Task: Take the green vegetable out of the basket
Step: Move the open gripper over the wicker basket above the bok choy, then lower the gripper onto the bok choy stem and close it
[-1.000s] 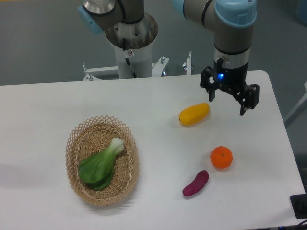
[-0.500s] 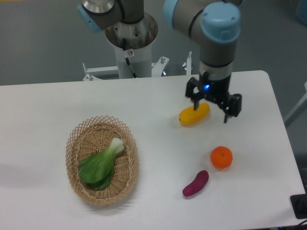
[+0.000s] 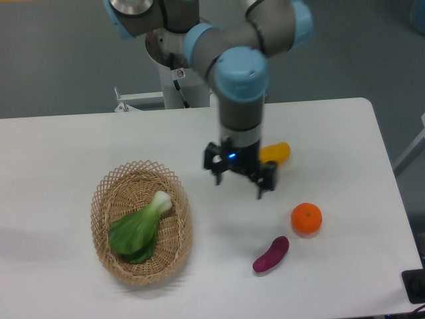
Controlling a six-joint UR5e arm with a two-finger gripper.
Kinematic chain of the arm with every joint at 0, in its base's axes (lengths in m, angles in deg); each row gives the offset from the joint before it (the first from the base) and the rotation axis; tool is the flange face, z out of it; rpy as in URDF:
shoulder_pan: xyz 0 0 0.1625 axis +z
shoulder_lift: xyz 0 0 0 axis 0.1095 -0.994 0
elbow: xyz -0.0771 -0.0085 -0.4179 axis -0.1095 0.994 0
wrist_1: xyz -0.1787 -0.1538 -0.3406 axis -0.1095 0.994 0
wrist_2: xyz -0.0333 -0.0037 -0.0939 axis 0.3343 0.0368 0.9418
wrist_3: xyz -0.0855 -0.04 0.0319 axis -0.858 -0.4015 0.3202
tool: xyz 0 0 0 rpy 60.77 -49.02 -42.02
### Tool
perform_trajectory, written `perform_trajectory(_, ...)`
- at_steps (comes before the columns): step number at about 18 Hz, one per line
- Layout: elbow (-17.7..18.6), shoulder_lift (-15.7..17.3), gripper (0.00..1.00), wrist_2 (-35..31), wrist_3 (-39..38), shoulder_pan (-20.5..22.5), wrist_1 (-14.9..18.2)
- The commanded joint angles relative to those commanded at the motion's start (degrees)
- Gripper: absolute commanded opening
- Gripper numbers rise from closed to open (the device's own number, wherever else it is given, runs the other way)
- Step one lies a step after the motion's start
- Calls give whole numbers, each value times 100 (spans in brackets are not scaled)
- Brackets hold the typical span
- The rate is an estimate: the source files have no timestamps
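You see the gripper (image 3: 239,184) hanging above the surface (image 3: 60,146) near its centre, with its two fingers spread wide apart and nothing held between them. The green vegetable (image 3: 139,228) lies inside the basket (image 3: 103,199), which sits at about 8 o'clock from the gripper and well apart from it. The pale stem of the green vegetable points toward 1 o'clock and its dark leaves lie toward 7 o'clock. A yellow fruit (image 3: 277,152) lies just behind the arm at 2 o'clock from the gripper and is partly hidden by it. An orange (image 3: 306,218) rests at 4 o'clock from the gripper. A purple sweet potato (image 3: 270,254) lies near the orange, at 7 o'clock from it.
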Motion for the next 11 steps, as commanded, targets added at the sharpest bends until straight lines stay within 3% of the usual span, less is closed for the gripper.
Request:
perform_trajectory(5,256,-61,100,9,61,-458,-9)
perform_trajectory(11,440,-396,100,0,53,-880,-18)
